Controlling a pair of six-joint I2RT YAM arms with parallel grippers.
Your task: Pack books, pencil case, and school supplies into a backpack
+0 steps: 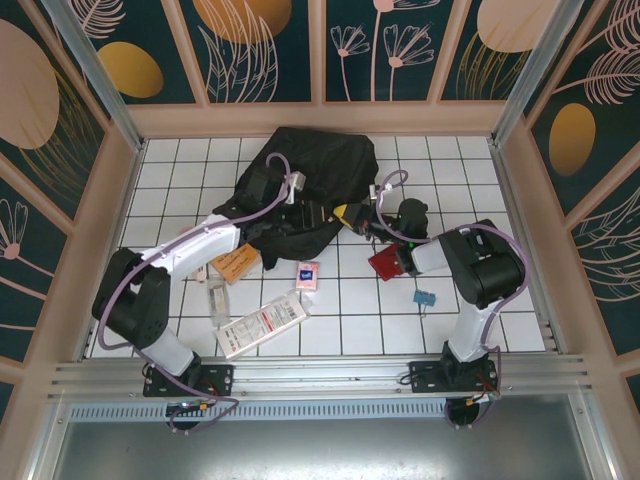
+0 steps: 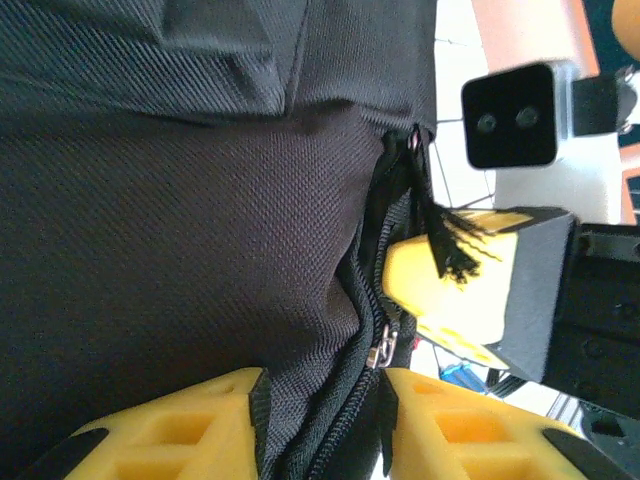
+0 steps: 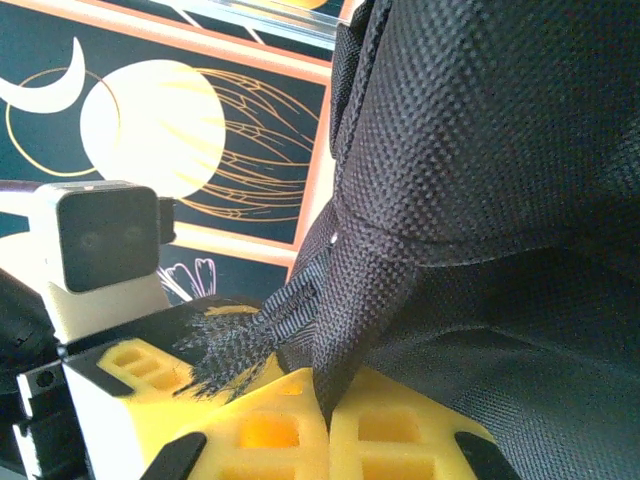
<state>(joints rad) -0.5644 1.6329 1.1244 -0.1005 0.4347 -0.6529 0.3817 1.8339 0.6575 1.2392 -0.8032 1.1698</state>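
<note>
Fabric of the black backpack point(image 3: 480, 200) is pinched in a fold between the right fingers point(image 3: 332, 420), which press nearly together at the bottom of the right wrist view. A frayed strap end point(image 3: 225, 345) lies just left of them. The left fingers point(image 2: 322, 400) stand apart on either side of the backpack's zip seam point(image 2: 375, 300), which runs between them at the bottom of the left wrist view. Seen from above, the backpack lies at upper centre of the white tiled worktop point(image 1: 180, 170). Below it, left of centre, lies the orange-brown book point(image 1: 235, 263). A pink little box point(image 1: 307, 275) sits near centre, a red square item point(image 1: 385, 265) to its right, and a teal binder clip point(image 1: 424, 297) at lower right.
</note>
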